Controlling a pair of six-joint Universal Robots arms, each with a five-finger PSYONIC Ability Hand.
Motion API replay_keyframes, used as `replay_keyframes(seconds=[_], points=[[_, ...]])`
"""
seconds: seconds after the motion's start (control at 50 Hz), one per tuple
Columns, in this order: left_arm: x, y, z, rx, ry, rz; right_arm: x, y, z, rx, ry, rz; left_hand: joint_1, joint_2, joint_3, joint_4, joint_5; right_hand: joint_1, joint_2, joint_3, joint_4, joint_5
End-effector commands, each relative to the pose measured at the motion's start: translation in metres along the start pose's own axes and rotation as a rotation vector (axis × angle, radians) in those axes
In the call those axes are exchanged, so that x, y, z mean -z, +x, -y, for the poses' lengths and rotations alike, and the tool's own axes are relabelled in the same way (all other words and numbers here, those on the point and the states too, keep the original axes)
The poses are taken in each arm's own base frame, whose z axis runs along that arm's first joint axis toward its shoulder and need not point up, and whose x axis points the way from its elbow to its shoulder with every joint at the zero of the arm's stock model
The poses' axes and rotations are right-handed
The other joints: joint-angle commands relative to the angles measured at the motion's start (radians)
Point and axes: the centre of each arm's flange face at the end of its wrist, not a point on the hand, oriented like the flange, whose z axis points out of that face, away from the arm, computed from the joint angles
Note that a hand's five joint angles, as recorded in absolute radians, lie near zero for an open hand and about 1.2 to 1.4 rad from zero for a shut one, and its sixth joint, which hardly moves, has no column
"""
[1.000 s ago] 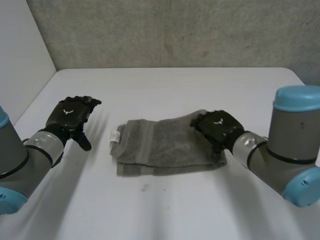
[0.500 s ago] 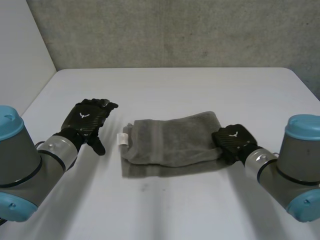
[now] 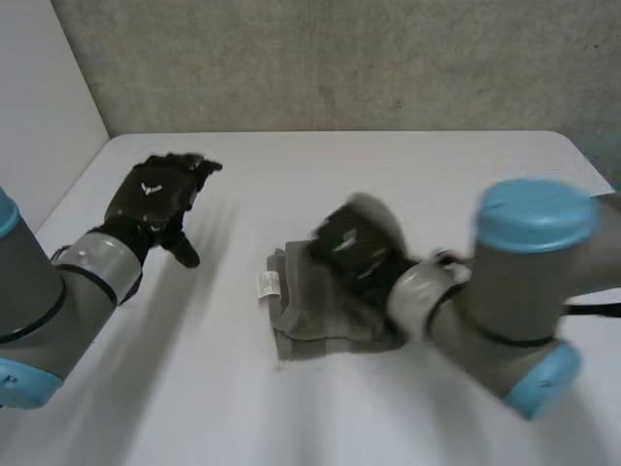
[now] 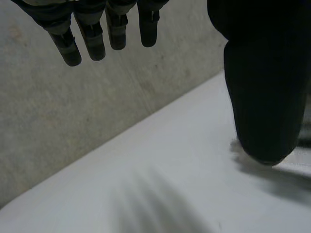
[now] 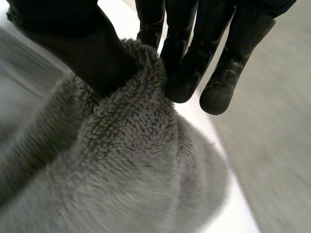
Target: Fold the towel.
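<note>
On your white tabletop [image 3: 388,165] the grey towel [image 3: 320,335] sits bunched mid-frame, one edge pinched between the thumb and fingers of your right hand [image 3: 354,248] and lifted over the rest, presumably for the fold, while your left hand [image 3: 155,199] hovers spread and empty at upper left, out of the way.

The towel [image 5: 131,184] is thick grey cloth, fuzzy with tiny loops. A small white tag [image 3: 267,284] at its 9 o'clock edge looks like thin, smooth cloth. The table [image 3: 388,175] is white, smooth and not shiny. The wall [image 3: 340,68] at 12 o'clock is grey and rough, like stone. The left hand [image 3: 155,199] and right hand [image 5: 73,43] are black and dull. The arms [image 3: 514,301] look smooth and grey.
</note>
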Motion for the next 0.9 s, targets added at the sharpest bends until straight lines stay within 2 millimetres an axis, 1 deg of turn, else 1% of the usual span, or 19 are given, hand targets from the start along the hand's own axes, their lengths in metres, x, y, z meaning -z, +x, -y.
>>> replay_keyframes(seconds=[0.02,0.08,0.1,0.12,0.14,0.16,0.2,0.22,0.24,0.26,0.28,0.3,0.34,0.38,0.46,0.5,0.6,0.78,0.9], points=[[0.002,0.004,0.038,0.149,0.106,-0.010,-0.005,-0.110,0.013,0.279,0.068,0.397,-0.002,0.008,0.003,0.007,-0.030,0.094,0.102,0.063,0.056,0.058],[0.000,0.001,0.047,0.189,0.125,0.014,-0.005,-0.107,0.008,0.311,0.043,0.382,-0.002,0.008,0.003,0.007,-0.030,0.094,0.102,0.063,0.056,0.058],[-0.001,0.000,0.050,0.198,0.132,0.028,-0.004,-0.103,0.008,0.289,0.023,0.360,-0.002,0.008,0.003,0.007,-0.030,-0.097,-0.088,-0.127,-0.135,-0.133],[-0.003,-0.001,0.054,0.198,0.140,0.039,-0.004,-0.103,0.008,0.289,0.023,0.360,-0.002,0.008,0.003,0.007,-0.030,-0.099,-0.090,-0.129,-0.137,-0.135],[-0.003,-0.001,0.054,0.198,0.140,0.039,-0.002,-0.099,0.009,0.249,0.017,0.341,-0.002,0.008,0.003,0.007,-0.030,-0.349,-0.340,-0.379,-0.387,-0.385],[-0.005,0.000,0.057,0.196,0.146,0.043,-0.002,-0.099,0.009,0.249,0.017,0.341,-0.002,0.008,0.003,0.007,-0.030,-0.351,-0.343,-0.382,-0.389,-0.388],[-0.009,0.001,0.057,0.197,0.146,0.044,0.002,-0.079,0.010,0.117,0.035,0.261,-0.002,0.008,0.003,0.007,-0.030,-0.445,-0.436,-0.475,-0.483,-0.481],[-0.012,0.004,0.059,0.198,0.151,0.037,0.002,-0.078,0.010,0.116,0.035,0.260,-0.002,0.008,0.003,0.007,-0.030,-0.445,-0.437,-0.476,-0.483,-0.482],[-0.015,0.009,0.059,0.199,0.146,0.027,0.004,-0.062,0.008,0.040,0.048,0.201,0.001,0.011,0.006,0.010,-0.027,-0.660,-0.652,-0.691,-0.698,-0.697],[-0.015,0.009,0.059,0.199,0.146,0.027,0.004,-0.061,0.008,0.039,0.048,0.200,0.001,0.011,0.006,0.010,-0.027,-0.662,-0.654,-0.693,-0.700,-0.699],[-0.018,0.014,0.059,0.200,0.141,0.015,0.011,-0.043,0.011,-0.047,0.074,0.130,0.001,0.011,0.006,0.010,-0.027,-1.113,-1.104,-1.143,-1.151,-1.149],[-0.018,0.015,0.059,0.200,0.141,0.014,0.012,-0.042,0.011,-0.047,0.074,0.129,0.001,0.011,0.006,0.010,-0.027,-1.117,-1.109,-1.148,-1.156,-1.154],[-0.021,0.028,0.055,0.202,0.110,-0.016,0.026,-0.014,0.016,-0.196,0.113,0.012,0.001,0.011,0.006,0.010,-0.027,-1.128,-1.119,-1.158,-1.166,-1.164],[-0.023,0.035,0.051,0.203,0.089,-0.033,0.029,-0.005,0.013,-0.267,0.115,-0.021,0.001,0.011,0.006,0.010,-0.027,-1.128,-1.119,-1.158,-1.166,-1.164],[-0.023,0.048,0.041,0.206,0.039,-0.063,0.032,0.016,-0.004,-0.434,0.070,-0.094,0.007,0.017,0.011,0.016,-0.021,-1.128,-1.119,-1.158,-1.166,-1.164],[-0.023,0.060,0.024,0.206,-0.027,-0.079,0.035,0.031,-0.020,-0.561,0.017,-0.153,0.010,0.019,0.014,0.019,-0.018,-1.128,-1.119,-1.158,-1.166,-1.164],[-0.018,0.080,0.002,0.192,-0.110,-0.087,0.033,0.038,-0.029,-0.637,-0.051,-0.161,0.019,0.028,0.023,0.028,-0.009,-1.128,-1.119,-1.158,-1.166,-1.164],[-0.012,0.095,-0.045,0.163,-0.246,-0.051,0.004,0.020,-0.062,-0.705,-0.230,-0.094,0.016,0.025,0.020,0.025,-0.012,-1.128,-1.119,-1.158,-1.166,-1.164],[-0.009,0.102,-0.066,0.152,-0.307,-0.062,-0.010,0.006,-0.070,-0.677,-0.274,-0.095,0.013,0.022,0.017,0.022,-0.015,-1.128,-1.119,-1.158,-1.166,-1.164]])
